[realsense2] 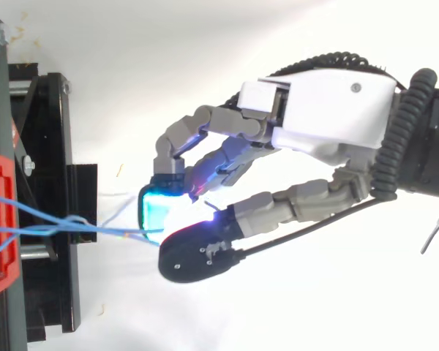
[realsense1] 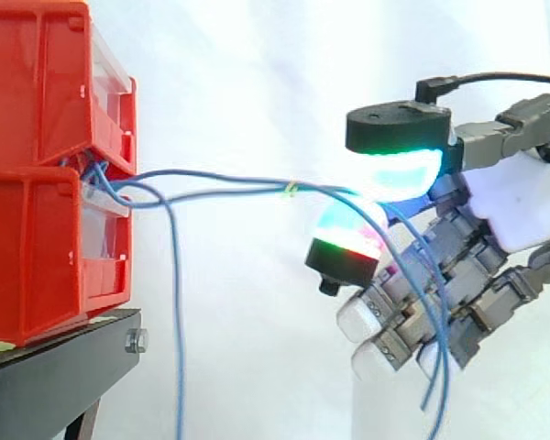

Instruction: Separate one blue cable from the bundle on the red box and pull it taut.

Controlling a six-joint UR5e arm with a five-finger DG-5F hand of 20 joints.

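Observation:
Two red bins [realsense1: 37,110] are stacked at the left, and blue cables come out between them. Two blue cable strands [realsense1: 229,176] run almost level to the right, slightly bowed, and meet near a small yellow-green mark. My hand [realsense1: 518,206] is at the right, with a glowing cyan-green thumb pad [realsense1: 399,170] and a red-green fingertip [realsense1: 348,234] pinched on these strands. Past the pinch the cable ends hang down in front of the curled fingers. From above, the cables [realsense2: 95,230] lead from the red box [realsense2: 1,270] to my hand [realsense2: 336,110].
A third blue cable [realsense1: 177,312] loops out of the bundle and hangs straight down beside the bins. The bins sit on a black stand [realsense1: 55,367] with a bolt at its corner. A white curtain is behind everything.

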